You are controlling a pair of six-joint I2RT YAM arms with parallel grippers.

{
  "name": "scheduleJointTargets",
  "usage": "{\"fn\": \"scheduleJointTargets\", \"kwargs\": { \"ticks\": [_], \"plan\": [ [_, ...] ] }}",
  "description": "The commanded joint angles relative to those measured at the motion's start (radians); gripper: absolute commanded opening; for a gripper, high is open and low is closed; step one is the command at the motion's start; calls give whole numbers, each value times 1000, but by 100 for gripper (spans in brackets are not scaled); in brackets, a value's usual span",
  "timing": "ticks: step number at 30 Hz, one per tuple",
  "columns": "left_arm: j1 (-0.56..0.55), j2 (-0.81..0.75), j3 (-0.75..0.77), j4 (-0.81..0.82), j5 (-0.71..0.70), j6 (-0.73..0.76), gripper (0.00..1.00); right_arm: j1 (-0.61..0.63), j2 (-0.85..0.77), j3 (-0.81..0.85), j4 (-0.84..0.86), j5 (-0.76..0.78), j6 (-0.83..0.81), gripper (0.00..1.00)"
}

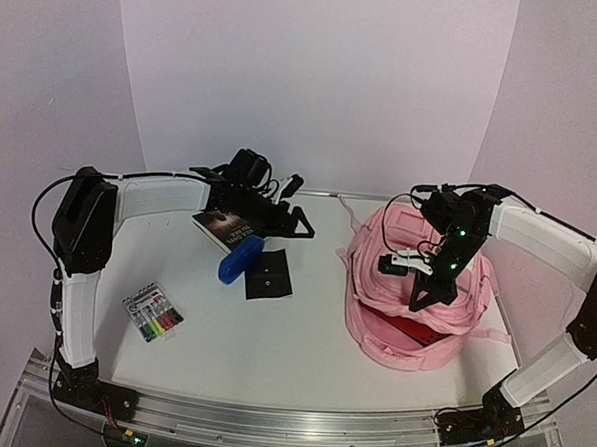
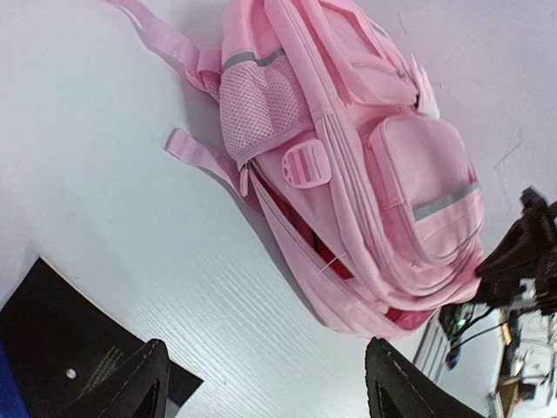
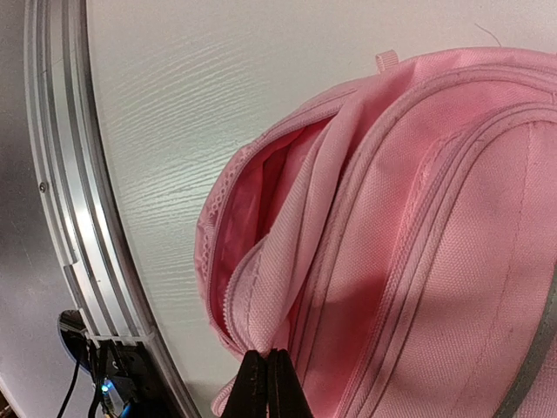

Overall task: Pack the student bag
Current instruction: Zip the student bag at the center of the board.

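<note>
My right gripper [image 3: 267, 374] is closed, its fingertips pressed together on a fold of pink fabric at the lip of the bag [image 3: 418, 226] where it gapes open. This wrist camera shows the pinch and the pink lining inside the gap, with the table [image 3: 174, 104] and its metal rail [image 3: 61, 174] beyond. The overhead view shows only the arm standing over the bag's middle. It does add something red inside the opening, low on the bag's near side, which the right wrist view does not show.

The bag lies on the right half of the table, directly under this gripper.

My left gripper [image 2: 265, 353] is open and holds nothing. It sits near the back centre, well apart from the bag and pointed at it. Around it lie a black sheet [image 1: 269, 274], a book [image 1: 216, 226] and a blue object [image 1: 241, 259]. A pack of markers [image 1: 153, 311] lies toward the front left.
</note>
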Motion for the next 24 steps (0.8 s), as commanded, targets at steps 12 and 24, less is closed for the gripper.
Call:
{"fn": "scheduleJointTargets", "kwargs": {
  "ticks": [12,24],
  "plan": [
    [-114,325,335,-23,5,453,59,-10,-146,-64,-118,149,-46,8],
    [-167,440,393,22,-67,438,32,-85,-85,201,-125,98,212,61]
  ]
}}
